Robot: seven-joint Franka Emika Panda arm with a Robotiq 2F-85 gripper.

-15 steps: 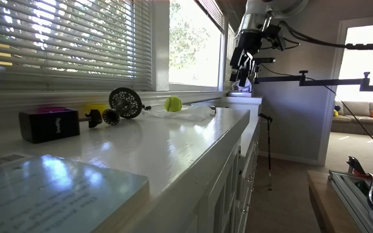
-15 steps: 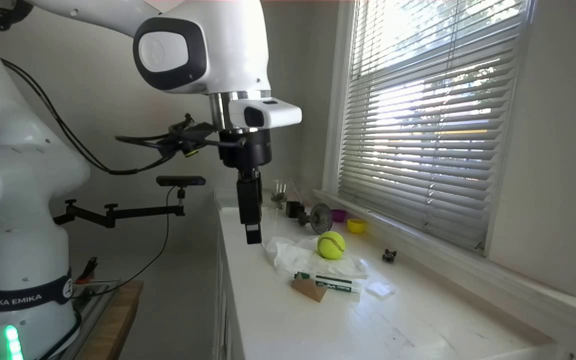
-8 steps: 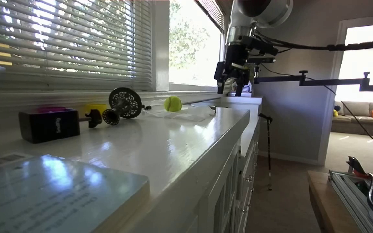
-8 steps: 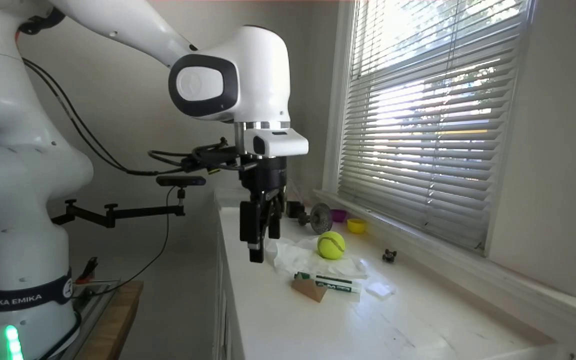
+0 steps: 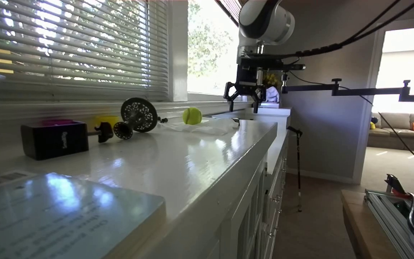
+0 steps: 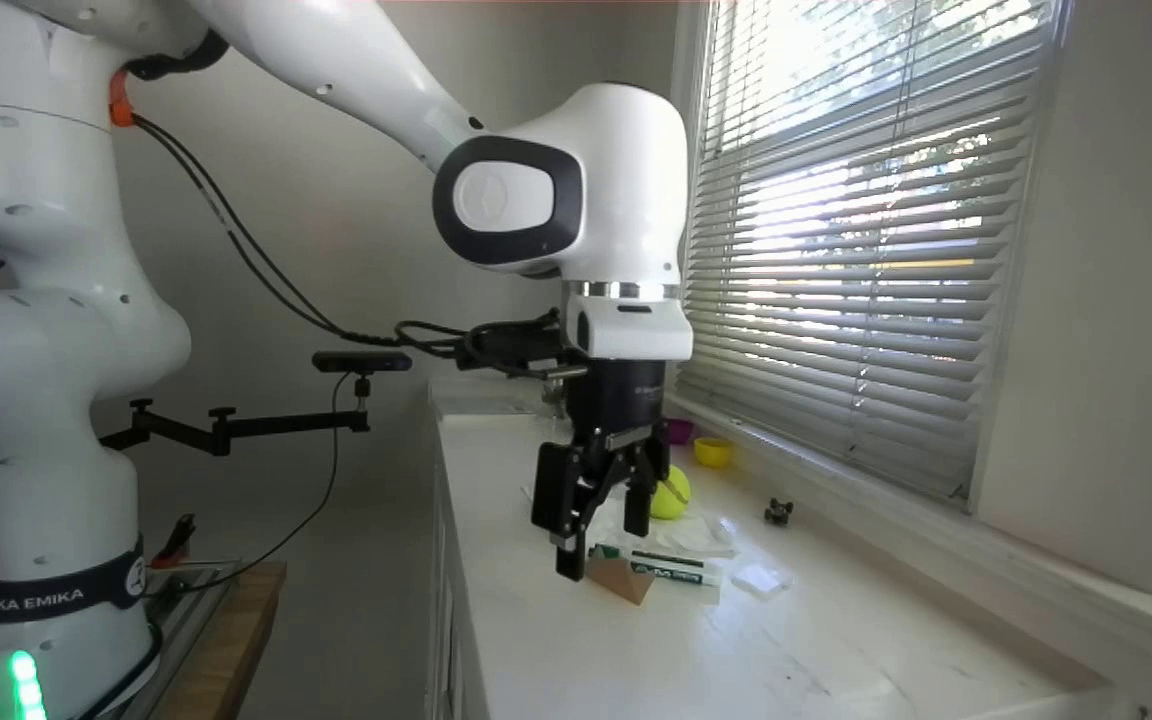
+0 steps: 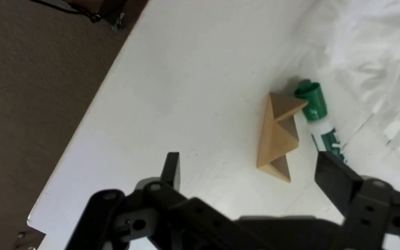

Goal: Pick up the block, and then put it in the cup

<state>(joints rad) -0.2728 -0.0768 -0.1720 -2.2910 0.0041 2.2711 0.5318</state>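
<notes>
The block (image 7: 278, 137) is light brown with a zigzag side. It lies on the white counter in the wrist view and shows in an exterior view (image 6: 620, 580). My gripper (image 7: 251, 163) is open and empty above the counter; the block lies just beyond the gap between its fingertips in the wrist view. The gripper also shows in both exterior views (image 5: 243, 109) (image 6: 603, 545). A yellow cup (image 6: 712, 452) and a purple cup (image 6: 678, 431) stand by the window sill. In an exterior view the yellow cup (image 5: 107, 120) and purple cup (image 5: 57, 122) are partly hidden.
A green-capped marker (image 7: 315, 104) lies close against the block. A tennis ball (image 5: 192, 116) sits on crumpled white paper (image 7: 377, 66). A black box (image 5: 55, 141), a metal disc stand (image 5: 139, 114), a small dark object (image 6: 778, 512) and a book (image 5: 67, 212) are on the counter.
The arm has moved out over the counter and lower, toward the block and marker. The gripper has turned, so both spread fingers now show. The objects have not moved.
</notes>
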